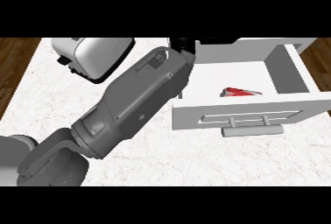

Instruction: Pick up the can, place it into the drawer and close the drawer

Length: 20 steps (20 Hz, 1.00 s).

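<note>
Though unreadable, red can (242, 92) inside drawer (245, 110).

Pretty sure I'm standing in a kitchen. I'm looking straight down on a white, marble-looking counter (194, 162) with faint grey veining. Sitting at its back left is what looks like a silver toaster (97, 52) on a dark base. Over on the right there's a plain white drawer (194, 114) pulled open, cabinet-style, with a bar handle (252, 119) on the front. Dark wooden floor (16, 65) shows past the counter on both sides.
</note>
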Motion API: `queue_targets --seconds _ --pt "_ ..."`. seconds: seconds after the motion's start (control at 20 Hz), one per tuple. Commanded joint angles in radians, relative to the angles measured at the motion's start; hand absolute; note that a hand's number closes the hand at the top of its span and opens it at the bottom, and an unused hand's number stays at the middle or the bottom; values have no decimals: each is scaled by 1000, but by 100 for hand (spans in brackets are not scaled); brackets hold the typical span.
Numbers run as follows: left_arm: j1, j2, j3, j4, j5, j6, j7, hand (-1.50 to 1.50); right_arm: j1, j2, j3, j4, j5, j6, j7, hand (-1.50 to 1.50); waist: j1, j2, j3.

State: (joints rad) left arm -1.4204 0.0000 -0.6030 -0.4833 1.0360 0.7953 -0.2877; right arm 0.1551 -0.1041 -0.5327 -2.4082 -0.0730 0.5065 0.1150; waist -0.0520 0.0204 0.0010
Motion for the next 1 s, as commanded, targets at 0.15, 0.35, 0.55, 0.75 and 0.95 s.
queue_targets --seconds 0.15,0.35,0.55,0.75,0.95 --pt "-29 0 24 2 13 -23 37 -150 -130 5 195 27 370 -51 -3 -150 54 -8 -1" --pt "-28 0 26 -2 14 -13 43 -150 -197 -11 295 150 569 -98 -88 -150 54 -9 -1" --pt "8 0 23 -17 -11 -5 48 -150 -263 24 448 225 773 -196 -93 -150 63 -14 -1" --pt "3 38 41 -9 -28 -21 63 -150 -380 -35 458 439 869 -255 -155 -150 67 -12 -1" --pt "35 62 19 -75 -57 -10 108 -150 -517 -23 522 612 969 -312 -139 -150 84 -17 -1"
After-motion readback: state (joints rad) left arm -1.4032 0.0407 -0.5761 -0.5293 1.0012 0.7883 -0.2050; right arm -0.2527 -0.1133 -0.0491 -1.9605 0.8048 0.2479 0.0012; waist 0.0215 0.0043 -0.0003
